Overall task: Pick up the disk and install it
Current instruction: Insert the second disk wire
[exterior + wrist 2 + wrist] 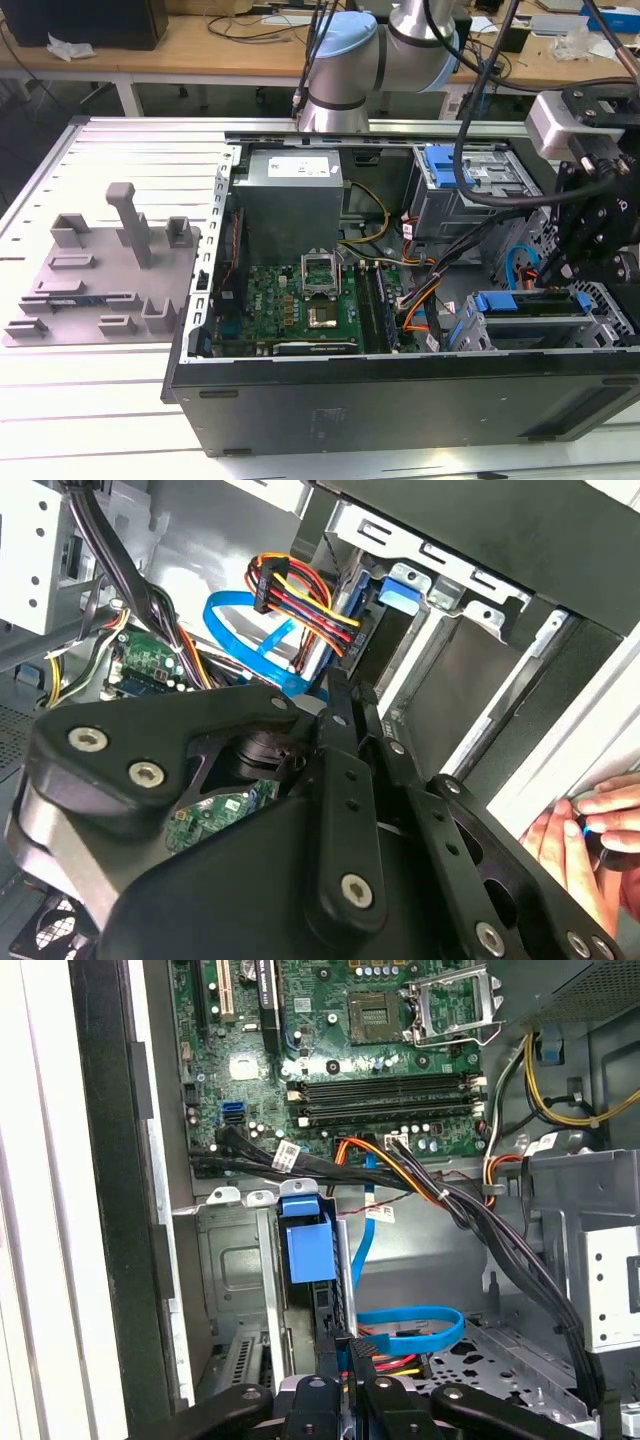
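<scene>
My black-linkage pincer (345, 1385) sat closest, fingers (327, 1360) drawn together on the thin edge of the blue-framed silver disk (335, 1305), which ran lengthwise straight ahead into the grey metal drive cage (235, 1260).

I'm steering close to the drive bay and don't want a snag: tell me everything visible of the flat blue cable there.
The flat blue cable is a bright, glossy, plastic-looking ribbon. In the first wrist view it lies in a loose loop over the perforated metal floor and curls back toward the gripper, where its end is hidden. In the second wrist view it arcs beneath the red, yellow and black wire bundle, seemingly touching it. No kinks show.
</scene>
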You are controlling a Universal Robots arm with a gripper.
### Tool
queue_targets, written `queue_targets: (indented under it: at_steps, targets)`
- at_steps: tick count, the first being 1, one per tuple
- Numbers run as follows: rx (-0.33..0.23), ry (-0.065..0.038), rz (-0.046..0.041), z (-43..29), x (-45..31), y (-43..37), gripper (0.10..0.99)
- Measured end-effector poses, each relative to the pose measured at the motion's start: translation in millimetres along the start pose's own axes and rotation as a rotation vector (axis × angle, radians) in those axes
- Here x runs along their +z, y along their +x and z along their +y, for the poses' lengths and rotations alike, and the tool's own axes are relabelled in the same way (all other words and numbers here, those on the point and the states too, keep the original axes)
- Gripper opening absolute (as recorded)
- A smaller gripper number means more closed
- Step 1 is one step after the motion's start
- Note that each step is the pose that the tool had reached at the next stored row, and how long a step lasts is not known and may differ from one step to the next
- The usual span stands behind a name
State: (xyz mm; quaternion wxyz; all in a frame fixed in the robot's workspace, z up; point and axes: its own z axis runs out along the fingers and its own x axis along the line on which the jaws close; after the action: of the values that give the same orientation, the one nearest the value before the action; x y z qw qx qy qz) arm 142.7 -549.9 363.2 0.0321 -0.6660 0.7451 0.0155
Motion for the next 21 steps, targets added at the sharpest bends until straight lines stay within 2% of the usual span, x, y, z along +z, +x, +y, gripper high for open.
queue_targets:
  at_steps: [6, 13, 21]
  targets:
    - [-0.029, -0.001, -0.0020, -0.1, -0.1, 0.1, 0.161]
    - [-0.058, 0.001, -0.0163, -0.1, 1.7, 1.1, 0.161]
    - [-0.061, 0.001, -0.0167, -0.1, 3.1, 1.2, 0.161]
